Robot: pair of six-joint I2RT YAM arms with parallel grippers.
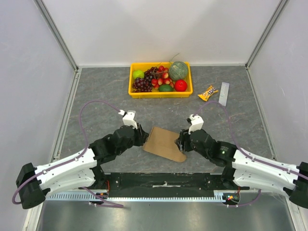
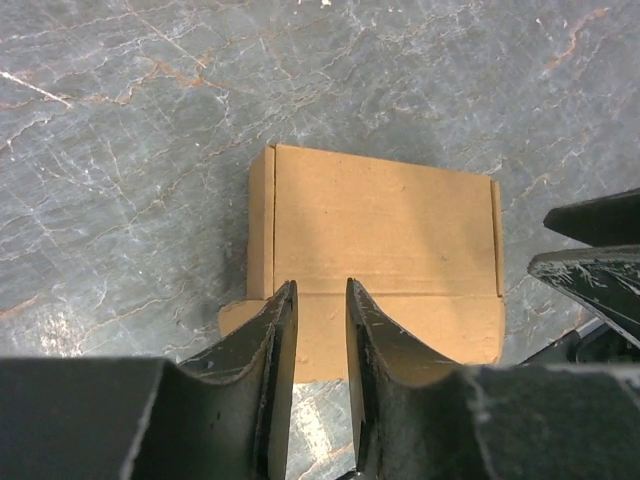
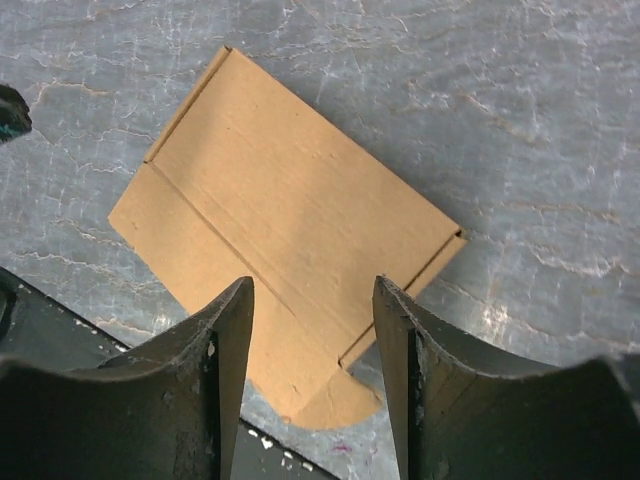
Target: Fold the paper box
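- Nearest the bases: left gripper (image 1: 141,136) and right gripper (image 1: 181,142) face each other across the paper box (image 1: 163,143). The box lies on the grey table (image 1: 106,91), just beyond the black base plate (image 1: 163,180).
- Left jaws: apart by a narrow slot, nothing clamped. In the left wrist view the tips sit over the box's near flap strip, at the crease.
- Right jaws: well apart, nothing between them. The tips are above the corner next to the rounded tab (image 3: 335,405).
- Box state: side walls up, top panel closed over them, near flap still sticking out. My read: folding is mostly done, with the near flap left to tuck in.
- Risk: neither arm holds the box. A push from one side probably slides or spins it on the smooth top instead of bending it at the score.
- Risk: the left slot is narrow. If it comes straight down, the tips land on the panel and could dent it off the crease line rather than catch an edge.
- Risk: the box is small and the grippers are near each other. The right fingers already show at the edge of the left wrist view, so moving both inward risks finger contact.
- Risk: the tab lies just beside the base plate. Dragging the box nearward could snag or crumple it.
- Far side: yellow tray (image 1: 160,95) of fruit, snack packet (image 1: 208,93) and clear strip (image 1: 224,94) are well apart from the work. I'd expect no interference.
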